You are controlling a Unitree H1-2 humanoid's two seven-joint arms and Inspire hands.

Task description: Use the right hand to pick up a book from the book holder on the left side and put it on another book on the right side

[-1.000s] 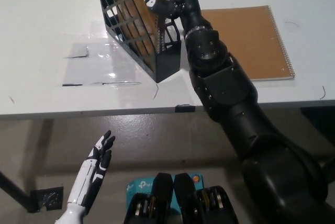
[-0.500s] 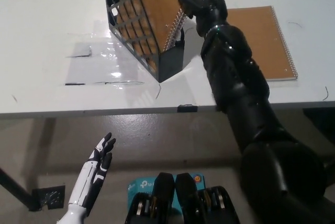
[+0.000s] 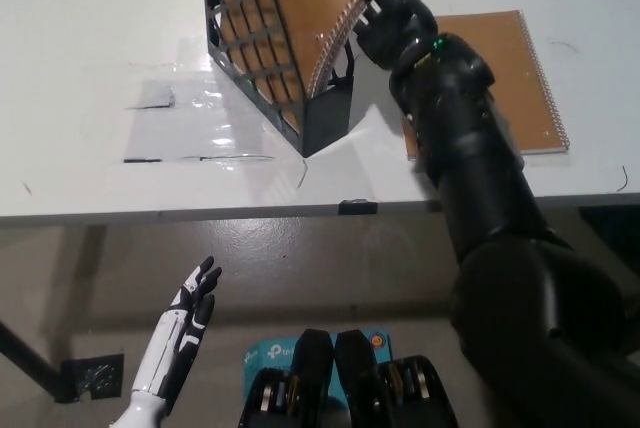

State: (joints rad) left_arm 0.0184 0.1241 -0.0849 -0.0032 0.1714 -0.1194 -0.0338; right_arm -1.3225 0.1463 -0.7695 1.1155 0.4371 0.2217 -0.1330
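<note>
Head view: two brown spiral books. One book (image 3: 300,8) is tilted in the single black holder (image 3: 325,118) on the table (image 3: 100,48), with the right hand (image 3: 385,13) clamped on its spiral edge. The second book (image 3: 505,78) lies flat right of the holder. The left hand (image 3: 180,333) rests below the table edge, fingers apart.
</note>
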